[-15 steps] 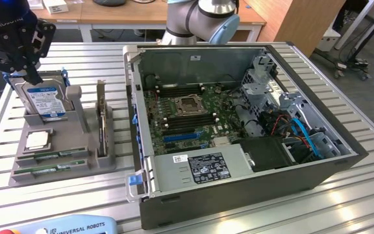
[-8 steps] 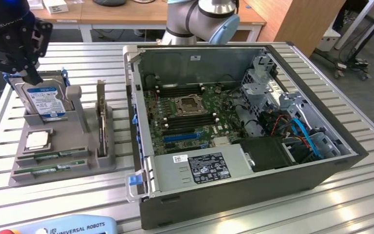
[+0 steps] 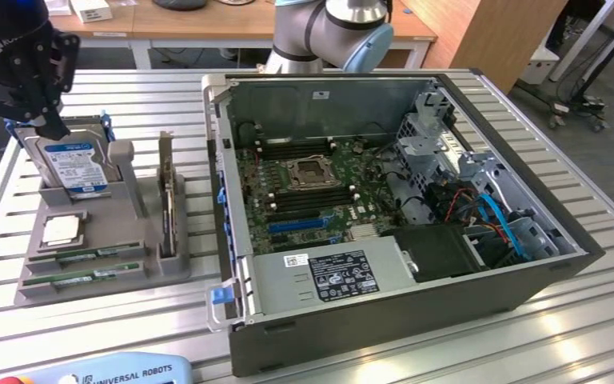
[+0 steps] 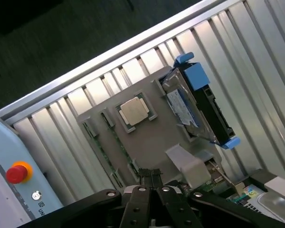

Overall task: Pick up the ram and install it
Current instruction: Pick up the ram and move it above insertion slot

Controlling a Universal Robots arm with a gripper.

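Note:
Two thin green ram sticks lie in slots at the front of a grey holder on the exterior view's left, one nearer the table's edge. In the wrist view a ram stick runs as a narrow strip across the holder. My black gripper hangs high over the holder's back end, by the hard drive, apart from the ram. Its fingertips sit pressed together with nothing between them. The open computer case shows the motherboard's dark memory slots around the processor socket.
The holder also carries a blue-labelled hard drive, a square processor chip and an upright expansion card. A teach pendant with a red stop button lies at the table's front edge. The table is slatted aluminium.

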